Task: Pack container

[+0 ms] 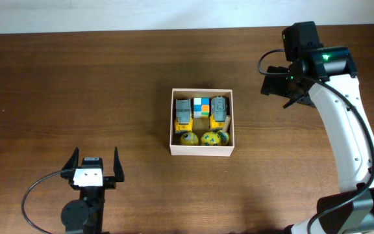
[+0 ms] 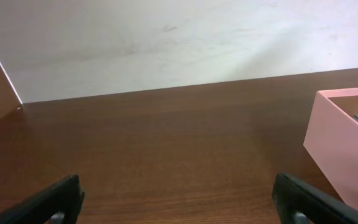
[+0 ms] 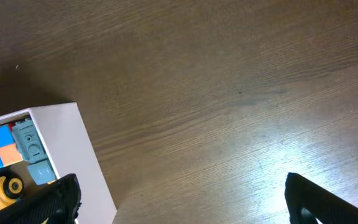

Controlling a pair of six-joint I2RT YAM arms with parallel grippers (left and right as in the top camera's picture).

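The container [image 1: 202,149], a square white-walled box, sits at the table's middle. Inside are two yellow-and-grey toy trucks [image 1: 184,114], a colourful cube [image 1: 201,107] and yellow-green balls [image 1: 210,138]. My left gripper [image 1: 96,166] is open and empty near the front left, well apart from the container, whose wall shows at the right edge of the left wrist view [image 2: 347,143]. My right gripper [image 1: 279,83] is open and empty, raised to the right of the container; the right wrist view shows the container's corner [image 3: 73,155] with toys inside at the lower left.
The brown wooden table [image 1: 76,84] spreads around the container. A pale wall runs behind the table's far edge [image 2: 166,50]. The right arm's white link [image 1: 346,130] reaches along the right side.
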